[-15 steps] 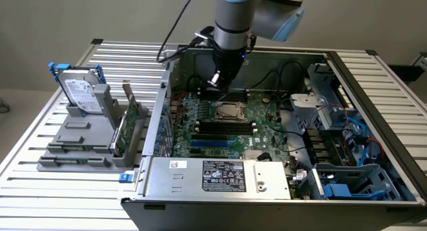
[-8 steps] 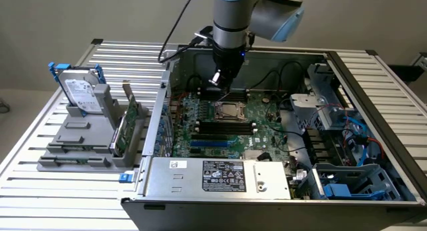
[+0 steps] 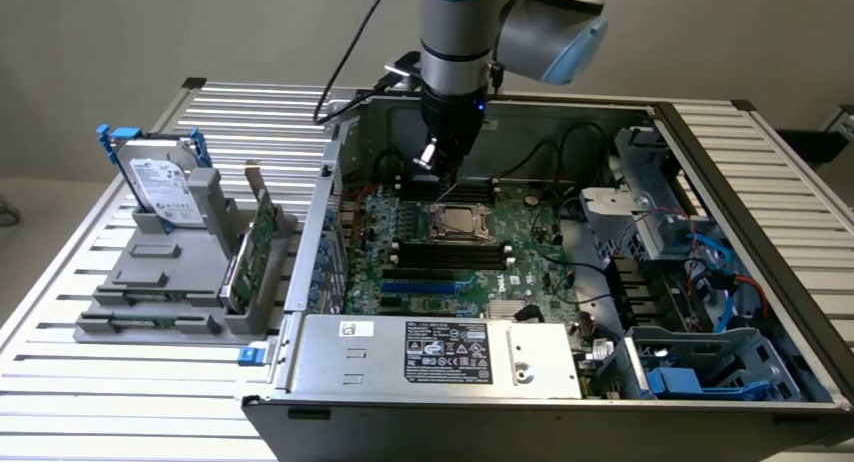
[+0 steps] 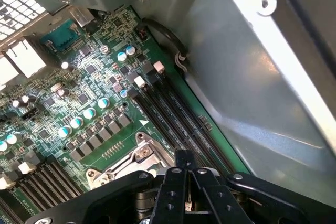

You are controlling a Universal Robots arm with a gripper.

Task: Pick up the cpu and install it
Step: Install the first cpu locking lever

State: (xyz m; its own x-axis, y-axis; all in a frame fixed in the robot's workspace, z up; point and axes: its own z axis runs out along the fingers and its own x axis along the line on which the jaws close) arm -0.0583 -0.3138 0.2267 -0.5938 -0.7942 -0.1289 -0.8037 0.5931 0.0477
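Cpu, the small flat silvery-beige square chip, sits in the socket on the motherboard. Black gripper (image 4: 185,167) is clenched tight, hovering low over the green motherboard (image 3: 534,267), just above the square metal-framed socket (image 3: 461,220); nothing sits between its fingers.

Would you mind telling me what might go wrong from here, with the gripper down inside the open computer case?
1. The black gripper, shut, hangs close over the square metal-framed socket; descending off-centre could bend its frame or contacts.
2. A black cable loops at the edge of the green motherboard nearby and might snag.
3. The grey metal case wall stands close alongside, so a sideways move could strike it.
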